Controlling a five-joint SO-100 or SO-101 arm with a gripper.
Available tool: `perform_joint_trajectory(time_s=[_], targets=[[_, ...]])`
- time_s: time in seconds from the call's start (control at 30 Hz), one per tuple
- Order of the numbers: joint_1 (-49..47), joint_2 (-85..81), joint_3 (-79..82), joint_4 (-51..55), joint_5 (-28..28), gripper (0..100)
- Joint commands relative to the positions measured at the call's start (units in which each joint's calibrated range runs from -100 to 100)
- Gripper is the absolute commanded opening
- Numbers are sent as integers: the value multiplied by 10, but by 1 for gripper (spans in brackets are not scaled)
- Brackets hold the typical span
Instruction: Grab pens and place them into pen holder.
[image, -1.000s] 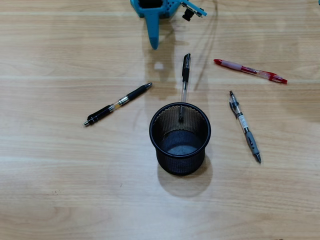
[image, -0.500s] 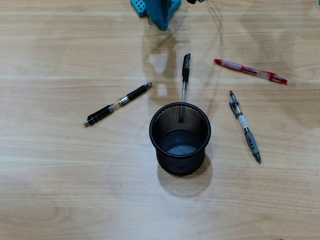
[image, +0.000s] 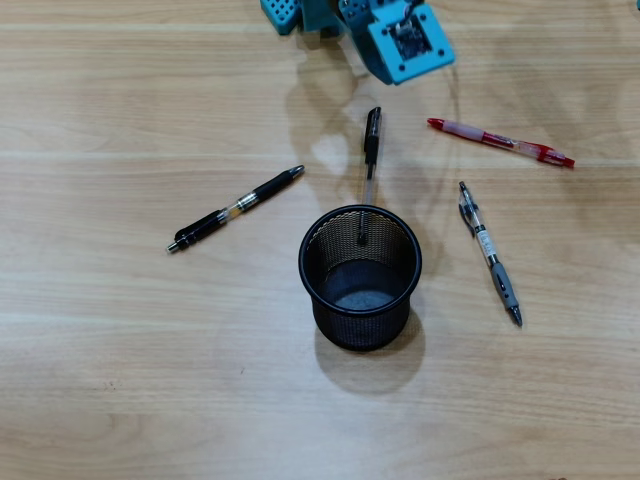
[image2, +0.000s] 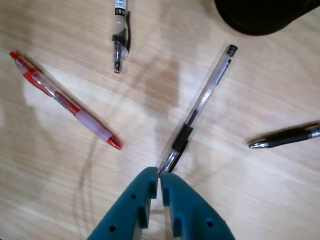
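Four pens lie flat on the wooden table around the pen holder (image: 304, 268), an empty black mesh cup whose edge shows at the top of the wrist view (image2: 260, 17). The black-and-clear pen (image: 371, 150) (image2: 200, 102) points at the cup. The red-and-clear pen (image: 500, 141) (image2: 65, 102) and the grey-and-clear pen (image: 489, 252) (image2: 120, 35) lie on one side. The black pen with a yellow band (image: 236, 208) (image2: 287, 136) lies on the other. My teal gripper (image2: 159, 176) is shut and holds nothing. It hangs above the table, in line with the black-and-clear pen's near end.
In the overhead view the teal arm and its camera block (image: 403, 42) sit at the top edge of the table. A dark cable shadow curves across the wood near the red pen in the wrist view.
The arm at the top edge has swung round. Its finger left the overhead view and the camera block came in to the right. No pen has moved, nor has the cup.
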Motion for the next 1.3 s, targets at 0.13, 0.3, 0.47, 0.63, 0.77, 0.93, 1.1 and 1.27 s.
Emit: perform_joint_trajectory(time_s=[0.13,0.3,0.47,0.63,0.77,0.93,1.1,1.27], targets=[[12,88,-72,8,-42,12],[13,115,-63,8,-75,26],[8,151,-57,1,-105,25],[10,199,-61,-3,-108,25],[7,240,-55,-48,-114,25],[5,290,-56,-84,-115,25],[-3,320,-55,-94,-115,25],[-5,339,-55,-94,-121,25]])
